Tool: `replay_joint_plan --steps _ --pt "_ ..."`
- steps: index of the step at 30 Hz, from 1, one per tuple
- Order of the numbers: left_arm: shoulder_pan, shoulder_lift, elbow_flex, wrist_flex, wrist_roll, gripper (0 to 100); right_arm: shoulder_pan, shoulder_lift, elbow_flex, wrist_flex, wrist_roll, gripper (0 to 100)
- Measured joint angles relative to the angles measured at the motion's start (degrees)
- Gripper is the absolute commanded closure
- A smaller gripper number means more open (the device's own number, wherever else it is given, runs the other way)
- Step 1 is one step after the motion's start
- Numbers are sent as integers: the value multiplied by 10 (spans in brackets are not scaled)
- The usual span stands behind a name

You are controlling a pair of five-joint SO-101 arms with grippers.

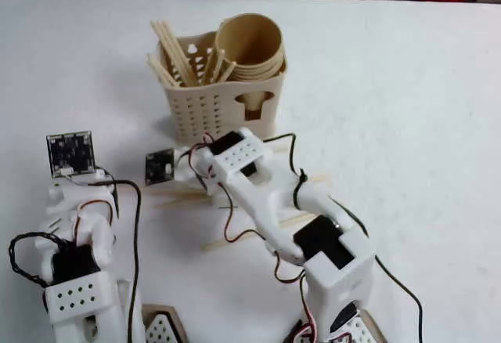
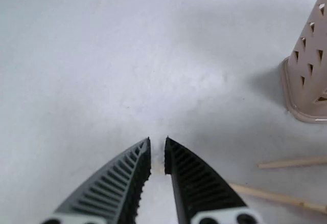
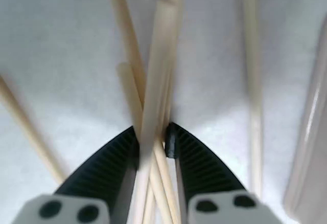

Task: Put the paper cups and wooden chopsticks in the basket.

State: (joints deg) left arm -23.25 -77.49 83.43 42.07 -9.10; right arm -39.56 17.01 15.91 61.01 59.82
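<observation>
Right fingers (image 3: 196, 162) pinch a bundle of wooden chopsticks (image 3: 153, 96) low over the table (image 3: 61, 55); we note loose sticks (image 3: 250, 81) on either side. Basket (image 1: 207, 108), just beyond these fingers, holds paper cups (image 1: 250, 41) and more sticks (image 1: 172, 49). Left fingers (image 2: 191, 178): nearly closed, empty.

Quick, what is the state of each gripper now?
Left gripper: closed, empty.
Right gripper: closed on wooden chopsticks.
</observation>
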Motion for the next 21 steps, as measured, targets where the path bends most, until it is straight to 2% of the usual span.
replay_joint_plan --steps 11,21 --pt "0 0 0 0 0 931 48 -114 2 53 0 981" --pt "0 0 0 0 0 931 52 -220 2 83 -23 981"
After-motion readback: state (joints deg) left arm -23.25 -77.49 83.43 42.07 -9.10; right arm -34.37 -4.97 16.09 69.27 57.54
